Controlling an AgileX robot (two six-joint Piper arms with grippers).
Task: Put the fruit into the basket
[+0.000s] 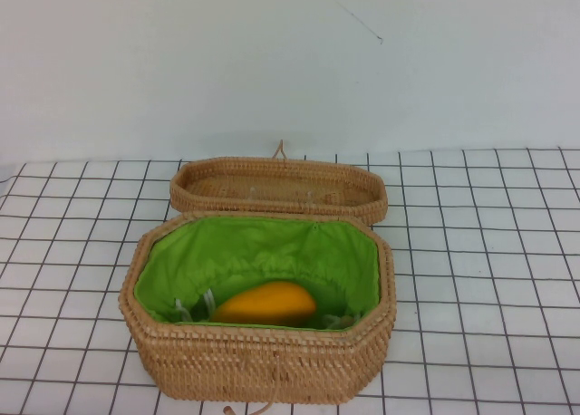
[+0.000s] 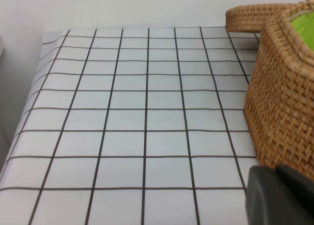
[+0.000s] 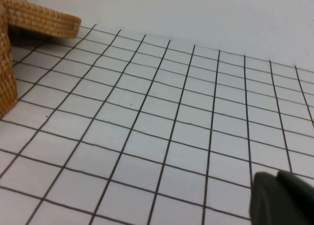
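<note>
Fruit (image 1: 265, 304) lay inside basket (image 1: 263, 365), lid (image 1: 276, 187) behind. Left gripper (image 2: 279, 195) and right gripper (image 3: 282, 198) sat low near the table (image 1: 489, 252); finger state indeterminable. Judged done; keep arms clear.

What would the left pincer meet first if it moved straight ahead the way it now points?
Probably nothing on the table: ahead of the left pincer lies only the bare gridded table up to the white wall. The wicker basket stands just beside that line, so depth is uncertain. The right pincer is parked.
</note>
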